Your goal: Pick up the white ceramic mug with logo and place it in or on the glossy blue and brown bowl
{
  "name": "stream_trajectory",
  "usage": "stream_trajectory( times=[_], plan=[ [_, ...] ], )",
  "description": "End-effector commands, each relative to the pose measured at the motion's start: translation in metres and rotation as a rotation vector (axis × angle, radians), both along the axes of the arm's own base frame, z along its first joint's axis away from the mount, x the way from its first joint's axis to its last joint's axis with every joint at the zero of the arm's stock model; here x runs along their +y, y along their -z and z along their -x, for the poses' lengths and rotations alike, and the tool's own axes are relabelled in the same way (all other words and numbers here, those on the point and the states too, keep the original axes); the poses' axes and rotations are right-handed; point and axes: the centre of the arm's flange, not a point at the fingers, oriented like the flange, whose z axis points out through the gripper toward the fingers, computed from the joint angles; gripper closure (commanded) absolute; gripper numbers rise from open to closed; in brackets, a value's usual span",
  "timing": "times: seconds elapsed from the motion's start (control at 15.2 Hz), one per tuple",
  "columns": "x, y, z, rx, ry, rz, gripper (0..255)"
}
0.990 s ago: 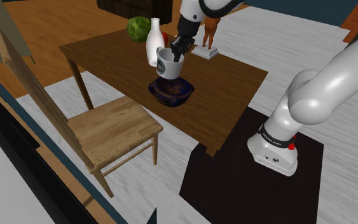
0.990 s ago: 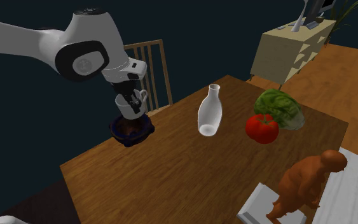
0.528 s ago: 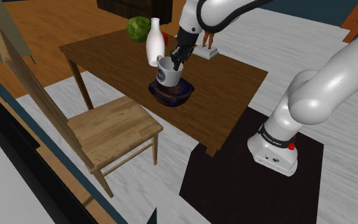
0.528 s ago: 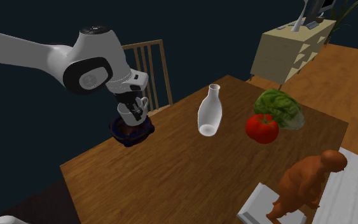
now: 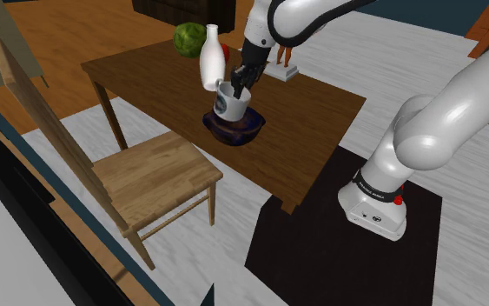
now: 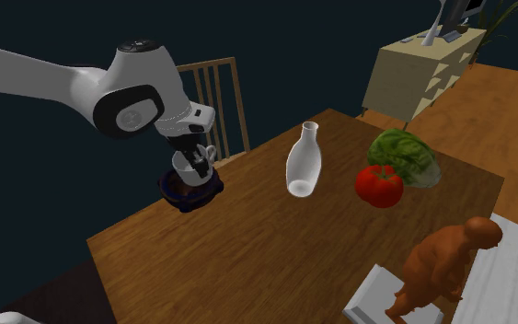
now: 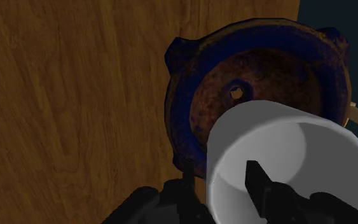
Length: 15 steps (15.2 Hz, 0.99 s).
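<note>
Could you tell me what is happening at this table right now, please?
The white arm's black gripper is clamped on the rim of a white mug, one finger inside and one outside. It holds the mug, mouth up, over the blue and brown bowl on the table, the mug's base about level with the bowl's rim. The mug is not yet released; whether it touches the bowl's floor is hard to tell.

Gripper pinching mug rim (wrist pointing down).

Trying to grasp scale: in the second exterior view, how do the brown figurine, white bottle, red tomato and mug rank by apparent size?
Brown figurine, helped by nearness to the camera
White bottle
Red tomato
Mug
</note>
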Motion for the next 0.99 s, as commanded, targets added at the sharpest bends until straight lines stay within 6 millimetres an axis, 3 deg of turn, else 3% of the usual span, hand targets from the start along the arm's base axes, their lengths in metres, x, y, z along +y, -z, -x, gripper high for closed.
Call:
stream_trajectory(
  times=[0.0,0.26,0.53,0.92],
  plan=[
    [0.000,0.000,0.000,0.000,0.000,0.000,0],
    [0.000,0.000,0.000,0.000,0.000,0.000,0],
    [-0.004,-0.049,0.009,0.000,0.000,0.000,0],
    [-0.004,-0.049,0.009,0.000,0.000,0.000,0]
  ],
)
